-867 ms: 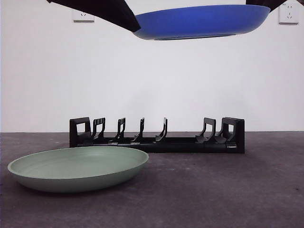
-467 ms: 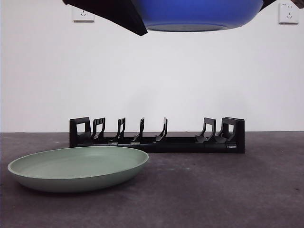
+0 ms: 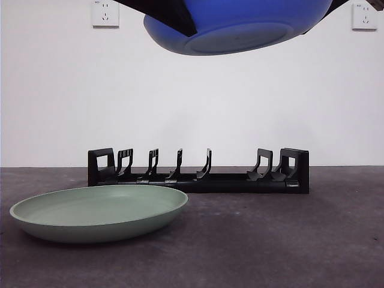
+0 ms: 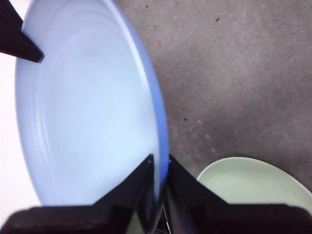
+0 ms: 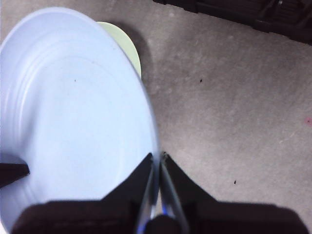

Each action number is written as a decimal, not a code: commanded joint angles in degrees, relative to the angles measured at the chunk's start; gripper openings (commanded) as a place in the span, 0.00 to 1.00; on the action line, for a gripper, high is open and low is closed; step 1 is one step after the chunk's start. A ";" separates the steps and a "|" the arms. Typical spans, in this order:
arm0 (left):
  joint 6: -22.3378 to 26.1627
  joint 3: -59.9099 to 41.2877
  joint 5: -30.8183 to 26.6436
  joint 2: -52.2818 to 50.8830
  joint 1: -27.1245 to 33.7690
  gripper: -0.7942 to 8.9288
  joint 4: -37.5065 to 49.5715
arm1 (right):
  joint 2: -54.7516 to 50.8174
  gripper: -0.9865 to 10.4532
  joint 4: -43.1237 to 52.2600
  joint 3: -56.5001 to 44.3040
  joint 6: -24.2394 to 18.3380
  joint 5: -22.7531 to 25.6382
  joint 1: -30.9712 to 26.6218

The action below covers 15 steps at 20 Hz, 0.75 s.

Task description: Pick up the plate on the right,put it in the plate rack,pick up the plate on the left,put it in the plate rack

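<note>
The blue plate hangs high above the rack, clear of the bench, tilted so that its underside faces the front camera. Both grippers hold it at once, on opposite rims.

Left gripper: jaws narrow, closed on the blue plate's rim, one jaw inside the rim and one outside. In the left wrist view the other gripper's black tip shows at the far rim. The green plate lies on the bench below.

Right gripper: jaws narrow, pinching the rim of the blue plate edge-on. In the right wrist view the rack lies well apart beyond the plate, and an edge of the green plate shows past the blue rim. The other gripper's tip shows at the far rim.

In the front view two dark arms enter from the top corners, one at each end of the blue plate; this view alone does not show which is which.

The rack stands on the bench at the rear, all slots vacant, dividers upright. The green plate rests flat on the bench in front of the rack's left end, apart from it. Two wall sockets sit high behind the rack.
</note>
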 commanded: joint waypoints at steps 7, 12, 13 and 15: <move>-7.21 0.20 -0.72 0.20 -0.79 0.07 -4.33 | 0.22 0.08 1.25 0.04 -0.44 1.88 0.07; -12.35 0.20 0.04 0.20 -0.76 0.07 -6.99 | 0.22 0.12 2.12 0.04 -0.46 1.77 0.07; -13.42 0.20 0.46 0.20 -0.76 0.07 -7.13 | 0.20 0.17 2.58 0.04 -0.46 1.40 0.07; -15.69 0.20 1.62 0.20 -0.76 0.07 -7.15 | 0.20 0.32 3.45 0.22 -0.39 -0.33 0.07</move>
